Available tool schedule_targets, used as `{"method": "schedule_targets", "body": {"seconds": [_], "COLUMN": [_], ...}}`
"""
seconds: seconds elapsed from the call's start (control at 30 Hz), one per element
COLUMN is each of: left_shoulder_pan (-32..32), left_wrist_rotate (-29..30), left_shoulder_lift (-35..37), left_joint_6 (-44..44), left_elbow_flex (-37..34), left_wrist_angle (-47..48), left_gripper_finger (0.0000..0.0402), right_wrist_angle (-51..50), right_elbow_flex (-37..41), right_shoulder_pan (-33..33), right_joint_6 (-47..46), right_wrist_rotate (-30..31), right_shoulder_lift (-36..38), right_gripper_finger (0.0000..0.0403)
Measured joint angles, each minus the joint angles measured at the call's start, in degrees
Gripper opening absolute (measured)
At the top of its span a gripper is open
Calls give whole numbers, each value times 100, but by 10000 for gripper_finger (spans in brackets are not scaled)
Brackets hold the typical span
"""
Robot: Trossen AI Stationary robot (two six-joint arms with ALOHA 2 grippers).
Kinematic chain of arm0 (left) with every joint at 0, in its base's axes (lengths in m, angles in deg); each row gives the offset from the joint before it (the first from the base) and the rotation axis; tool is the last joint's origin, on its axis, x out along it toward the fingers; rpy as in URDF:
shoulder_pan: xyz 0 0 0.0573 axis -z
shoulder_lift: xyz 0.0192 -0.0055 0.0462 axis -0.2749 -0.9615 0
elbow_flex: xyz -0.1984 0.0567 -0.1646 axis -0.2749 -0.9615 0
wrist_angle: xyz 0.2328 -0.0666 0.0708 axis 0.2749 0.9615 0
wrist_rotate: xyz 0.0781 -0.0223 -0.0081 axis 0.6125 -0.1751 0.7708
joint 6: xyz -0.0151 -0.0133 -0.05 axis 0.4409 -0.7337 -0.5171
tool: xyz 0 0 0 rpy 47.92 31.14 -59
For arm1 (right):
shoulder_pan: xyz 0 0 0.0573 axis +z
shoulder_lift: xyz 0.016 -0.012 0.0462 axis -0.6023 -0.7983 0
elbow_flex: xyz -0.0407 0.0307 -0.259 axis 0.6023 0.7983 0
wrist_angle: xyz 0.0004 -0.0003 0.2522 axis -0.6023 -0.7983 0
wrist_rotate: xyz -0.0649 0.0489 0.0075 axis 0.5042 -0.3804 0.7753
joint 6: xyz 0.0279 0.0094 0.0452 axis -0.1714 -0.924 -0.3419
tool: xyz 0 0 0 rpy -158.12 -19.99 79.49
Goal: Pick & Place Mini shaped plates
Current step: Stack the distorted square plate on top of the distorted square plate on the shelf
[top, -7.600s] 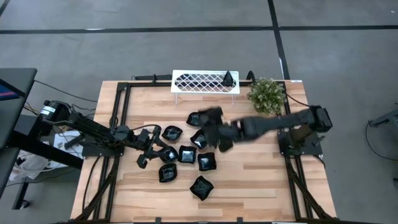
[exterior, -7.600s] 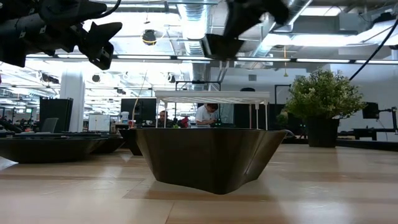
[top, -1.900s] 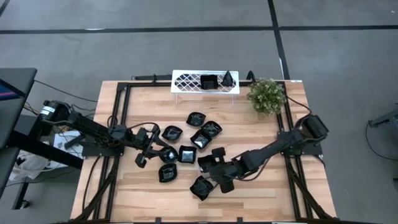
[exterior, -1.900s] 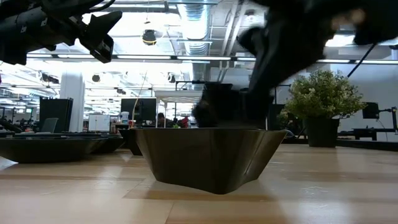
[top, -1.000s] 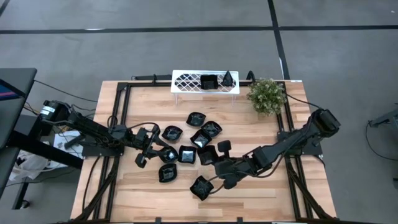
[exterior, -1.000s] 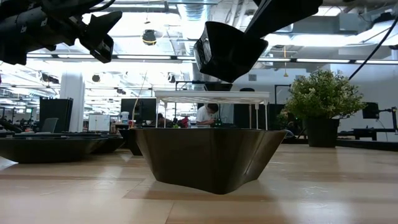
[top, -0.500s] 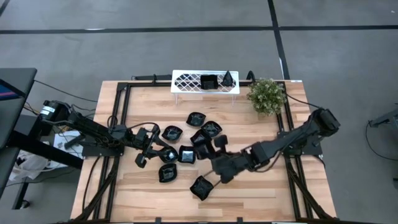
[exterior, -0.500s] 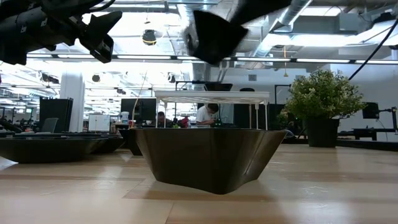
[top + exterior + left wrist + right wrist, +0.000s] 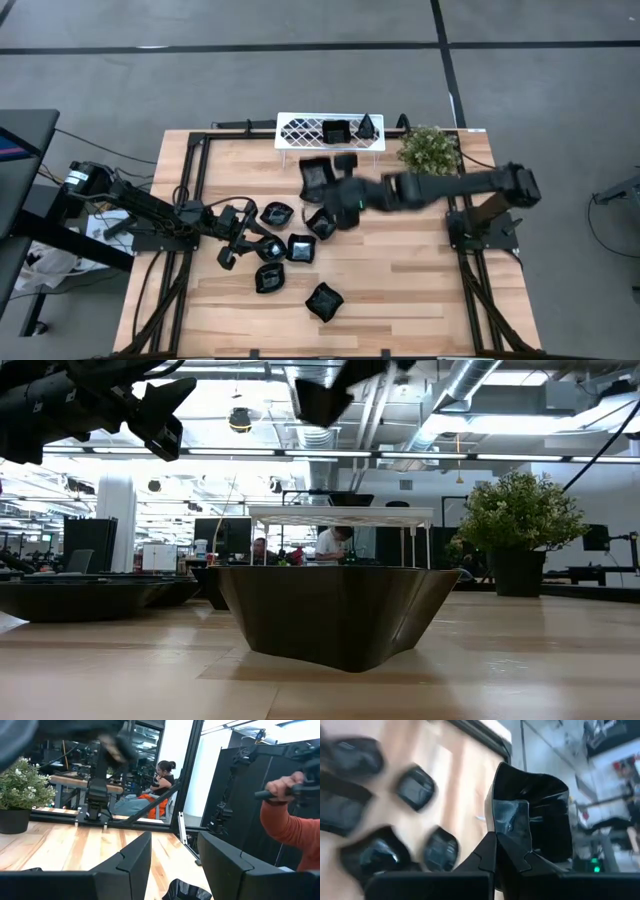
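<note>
High view: my right gripper (image 9: 332,178) has its fingers pinched on a mini plate (image 9: 316,175), held in the air near the white tray (image 9: 300,130). That tray carries two plates already. My left gripper (image 9: 240,238), fingers spread and empty, waits beside the plates on the surface (image 9: 400,280).

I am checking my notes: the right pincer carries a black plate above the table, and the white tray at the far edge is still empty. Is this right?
Not quite. The right pincer does carry a black plate, but the white tray is not empty: the high view shows two black plates already on it.
</note>
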Motion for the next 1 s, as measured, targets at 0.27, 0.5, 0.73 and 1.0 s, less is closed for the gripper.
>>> {"method": "schedule_targets", "body": {"seconds": [0.27, 0.5, 0.73, 1.0], "left_shoulder_pan": [-2, -2, -2, 0], "left_wrist_rotate": [0, 0, 0, 0], "left_shoulder_lift": [1, 2, 2, 0], "left_joint_6": [0, 0, 0, 0], "left_elbow_flex": [-2, -2, -2, -2], "left_wrist_angle": [0, 0, 0, -7], "left_gripper_finger": [163, 163, 163, 163], "right_wrist_angle": [-104, 124, 150, 113], "right_elbow_flex": [-9, -9, -9, -9], "right_shoulder_pan": [-1790, -2671, -2917, -2740], "right_joint_6": [137, 487, 614, 1061], "right_wrist_rotate": [-931, -1581, -1619, -1296], "right_shoulder_lift": [-20, -20, -460, -671], "right_gripper_finger": [0, 0, 0, 0]}}
